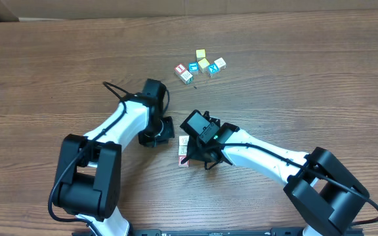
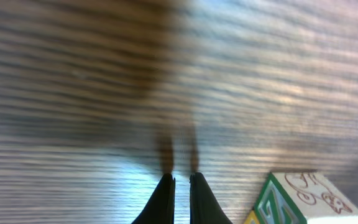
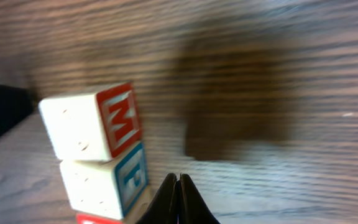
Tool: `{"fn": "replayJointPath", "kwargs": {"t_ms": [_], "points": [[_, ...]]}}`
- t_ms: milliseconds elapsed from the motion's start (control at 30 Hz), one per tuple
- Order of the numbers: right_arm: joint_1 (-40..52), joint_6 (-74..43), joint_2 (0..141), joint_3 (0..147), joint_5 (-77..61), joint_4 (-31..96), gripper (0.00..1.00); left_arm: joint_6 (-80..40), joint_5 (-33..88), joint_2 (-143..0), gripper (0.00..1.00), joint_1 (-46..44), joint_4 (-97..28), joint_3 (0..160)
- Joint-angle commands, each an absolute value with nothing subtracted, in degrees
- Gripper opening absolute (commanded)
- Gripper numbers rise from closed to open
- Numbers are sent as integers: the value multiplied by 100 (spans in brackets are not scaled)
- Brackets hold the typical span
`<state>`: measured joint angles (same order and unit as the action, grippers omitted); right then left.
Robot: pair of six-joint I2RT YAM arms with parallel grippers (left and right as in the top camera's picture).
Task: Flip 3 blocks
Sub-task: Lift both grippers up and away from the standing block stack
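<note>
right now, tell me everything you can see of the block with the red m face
The block with the red M face is a small cube, seemingly wood: one red side with a pale M, one plain whitish side. It rests on the table, apparently touching the blue-letter block beside it. The shut right gripper is near but clear of it.

- You'll find a group of cubes [image 1: 201, 64] lying on the table [image 1: 307, 98], upper centre of the overhead frame.
- Three blocks [image 1: 184, 149] sit touching in a line near frame centre, well below that group.
- The left gripper [image 1: 157, 137] stands just left of them, and the right gripper [image 1: 195, 155] just right.
</note>
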<state>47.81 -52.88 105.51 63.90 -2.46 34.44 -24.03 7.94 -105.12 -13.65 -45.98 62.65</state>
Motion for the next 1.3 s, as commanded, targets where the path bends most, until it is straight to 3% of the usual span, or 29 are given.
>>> {"fn": "replayJointPath", "kwargs": {"t_ms": [0,167,200,267,333,367,400,433,500,533,767,1267], "points": [[4488,-5131,10575,6477,-75,3562,4,-2480,705,-10422,4,-1105,-4928,6681],[3894,-4230,10519,6825,-154,3946,17,-2486,714,-9623,4,-569,-5190,7013],[3787,-4062,10514,6864,-154,3975,25,-2486,714,-9463,4,-460,-5214,7054],[3496,-3754,10512,6893,-154,3968,53,-2486,729,-9078,4,-174,-5266,7105],[3260,-3627,10512,6890,-154,3981,64,-2484,707,-8796,6,75,-5354,7105],[3142,-3588,10512,6890,-154,4005,68,-2482,685,-8698,15,196,-5430,7105],[3055,-3588,10512,6890,-154,4042,79,-2473,657,-8626,27,309,-5524,7105],[2963,-3592,10512,6890,-156,4073,84,-2467,611,-8582,42,414,-5631,7105],[2823,-3590,10512,6886,-154,4117,92,-2464,528,-8569,96,572,-5817,7105],[2779,-3588,10512,6886,-154,4128,96,-2467,519,-8586,100,639,-5874,7098],[2692,-2853,10514,6886,-150,4202,100,-2467,443,-8667,100,711,-5937,7074],[2692,-2842,10512,6884,-152,4254,100,-2467,443,-8667,100,711,-5935,7074]]}}
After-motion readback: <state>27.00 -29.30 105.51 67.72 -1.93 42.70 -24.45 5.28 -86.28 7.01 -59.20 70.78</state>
